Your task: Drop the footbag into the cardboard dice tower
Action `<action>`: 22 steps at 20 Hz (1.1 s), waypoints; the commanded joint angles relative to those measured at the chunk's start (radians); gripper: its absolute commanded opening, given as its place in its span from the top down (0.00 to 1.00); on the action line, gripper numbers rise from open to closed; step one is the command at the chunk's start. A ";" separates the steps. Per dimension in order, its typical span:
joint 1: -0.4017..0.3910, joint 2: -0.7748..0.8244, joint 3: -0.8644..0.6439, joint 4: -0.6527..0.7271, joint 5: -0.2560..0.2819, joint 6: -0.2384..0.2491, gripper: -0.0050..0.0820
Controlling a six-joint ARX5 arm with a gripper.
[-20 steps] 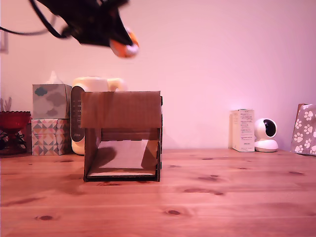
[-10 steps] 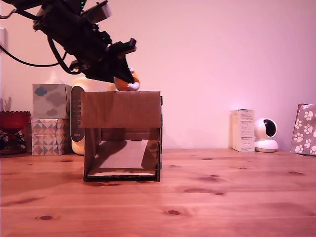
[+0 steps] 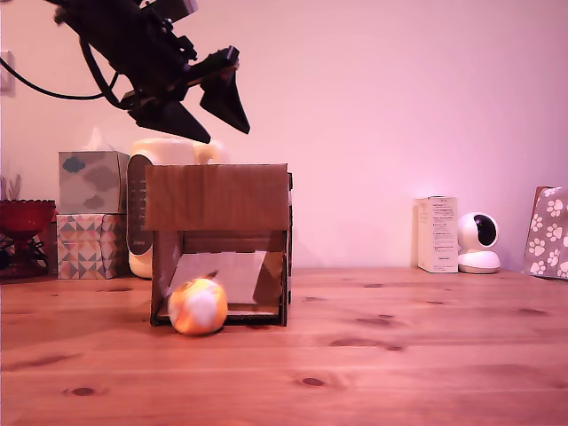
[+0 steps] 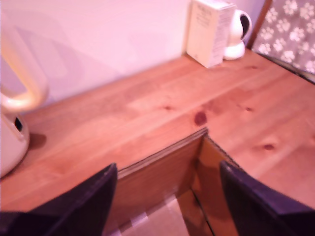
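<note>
We see a wooden table (image 3: 426,355) running the width of the exterior view, with the tower (image 3: 218,244) standing on it toward that view's left. The tower is a brown cardboard box with a plain upper front and a lower opening that shows a sloped ramp inside. In the wrist view we look down into its open top (image 4: 167,196), framed by 2 dark fingers (image 4: 74,206).

Above the tower hangs the arm (image 3: 124,40), its gripper (image 3: 217,111) spread wide and holding nothing, the 2 pointed fingers well apart.

Behind the tower, at the exterior view's left, we find a cream appliance (image 3: 142,204), 2 stacked tissue boxes (image 3: 91,213) and a red bowl (image 3: 25,216). At that view's right stand a white carton (image 3: 437,233), a small white camera (image 3: 479,242) and a paw-print bag (image 3: 548,232).

The footbag (image 3: 197,306) rests on the table at the mouth of the tower's lower opening, orange with a pale panel facing us.
</note>
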 commanded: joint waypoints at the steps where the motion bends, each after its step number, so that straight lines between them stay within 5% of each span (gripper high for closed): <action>1: -0.004 -0.033 0.000 -0.058 0.014 0.004 0.77; 2: -0.004 -0.044 0.000 -0.095 0.034 0.003 0.97; 6: -0.006 -0.067 -0.006 -0.154 0.105 0.003 0.97; 10: -0.026 -0.134 -0.077 -0.102 0.109 0.000 0.97; 22: -0.053 -0.427 -0.604 0.274 0.108 -0.089 0.97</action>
